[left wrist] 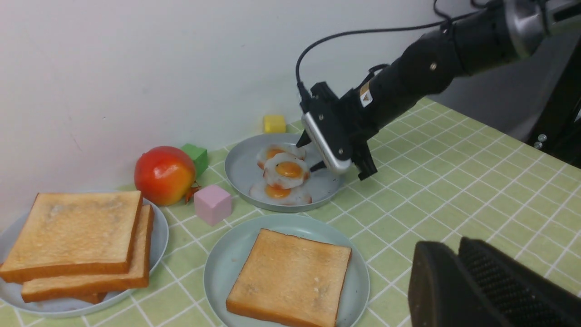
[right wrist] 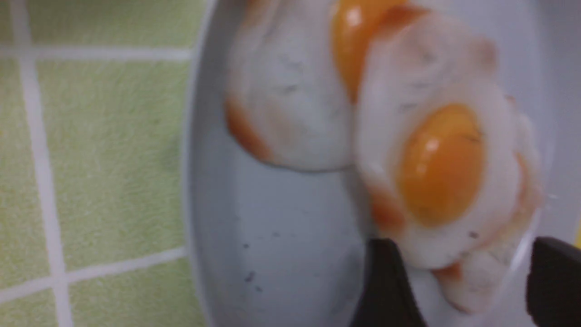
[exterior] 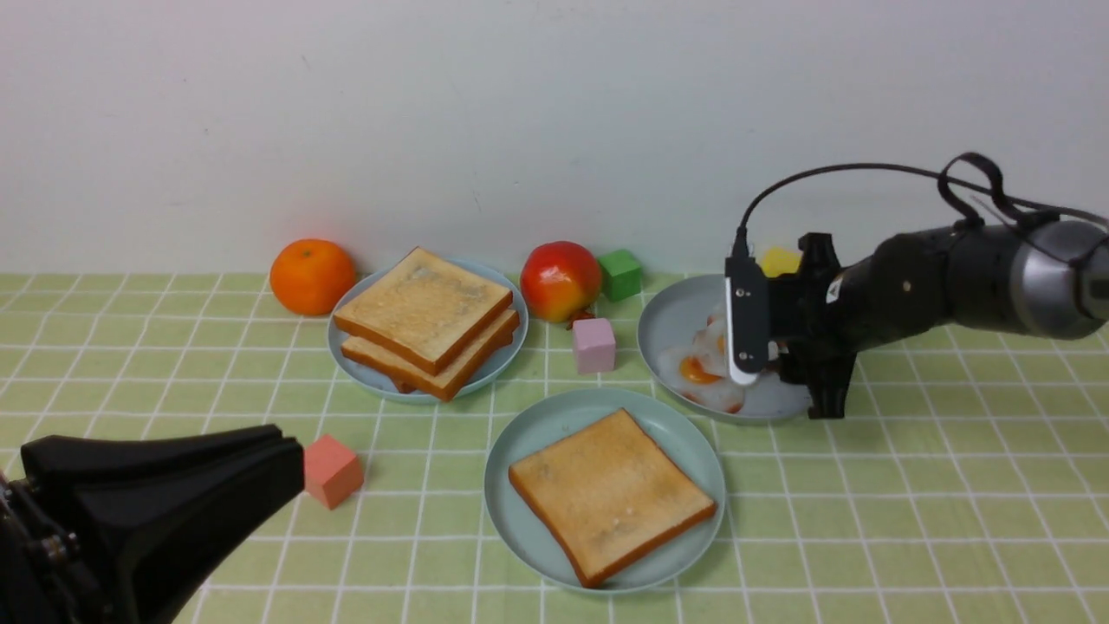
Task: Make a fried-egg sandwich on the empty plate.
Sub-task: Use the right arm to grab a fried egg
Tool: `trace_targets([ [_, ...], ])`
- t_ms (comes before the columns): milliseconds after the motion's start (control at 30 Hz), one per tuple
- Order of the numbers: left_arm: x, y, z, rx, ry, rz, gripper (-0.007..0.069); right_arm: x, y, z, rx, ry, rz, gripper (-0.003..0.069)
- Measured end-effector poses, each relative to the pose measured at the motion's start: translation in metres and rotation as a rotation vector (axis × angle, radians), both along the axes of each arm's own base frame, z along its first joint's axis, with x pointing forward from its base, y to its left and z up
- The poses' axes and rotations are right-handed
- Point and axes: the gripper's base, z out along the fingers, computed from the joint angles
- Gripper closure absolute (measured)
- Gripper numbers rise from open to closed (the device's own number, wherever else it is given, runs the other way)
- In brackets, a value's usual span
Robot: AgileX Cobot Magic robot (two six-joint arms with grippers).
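— Fingers [right wrist: 386,281] on R gripper [right wrist: 470,247], status?
— Spread apart; egg [right wrist: 435,172] edge lies btwn them, atop others on grey plate [right wrist: 254,227] (L gripper [left wrist: 449,254]: pressed together, holding nothing, well away).

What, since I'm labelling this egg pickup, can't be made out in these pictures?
- Front view: the right arm's wrist camera hides much of the fried eggs and the jaws' tips.
- Right wrist view: blurred; the right gripper has its jaws apart either side of an egg's edge, contact unclear; picture edges cut the grey-blue plate.
- Front view: the frame's corner cuts off the left gripper.
- Toast stack: upper slices hide how many lie beneath.
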Motion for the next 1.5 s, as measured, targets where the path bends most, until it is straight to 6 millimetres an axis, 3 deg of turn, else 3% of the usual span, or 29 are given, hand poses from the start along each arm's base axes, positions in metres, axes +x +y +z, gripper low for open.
trace_targets([
  [167,0.000,0.000,0.000,0.000,0.000,0.000,0.0550,0.003,0.001,-0.006,-0.045,-0.035,0.050,0.0151],
  [667,0.000,0.000,0.000,-0.001,-0.001,0.000,0.0546,0.010,0.001,-0.013,-0.097,-0.103,0.104,0.0158],
  [933,0.000,0.000,0.000,-0.003,0.002,-0.001,0.0542,0.012,0.002,-0.022,-0.115,-0.108,0.123,0.0322],
  [1067,0.000,0.000,0.000,-0.003,0.002,-0.001,0.0540,0.012,0.002,-0.025,-0.123,-0.100,0.129,0.0489],
  [1200,0.000,0.000,0.000,-0.003,0.002,-0.001,0.0536,0.012,0.003,-0.025,-0.127,-0.104,0.136,0.0602],
  [1367,0.000,0.000,0.000,-0.003,0.002,-0.001,0.0536,0.003,0.005,-0.017,-0.137,-0.027,0.133,0.0620],
  [1500,0.000,0.000,0.000,-0.003,0.002,-0.001,0.0536,-0.017,0.008,-0.004,-0.115,0.139,0.076,0.0620],
])
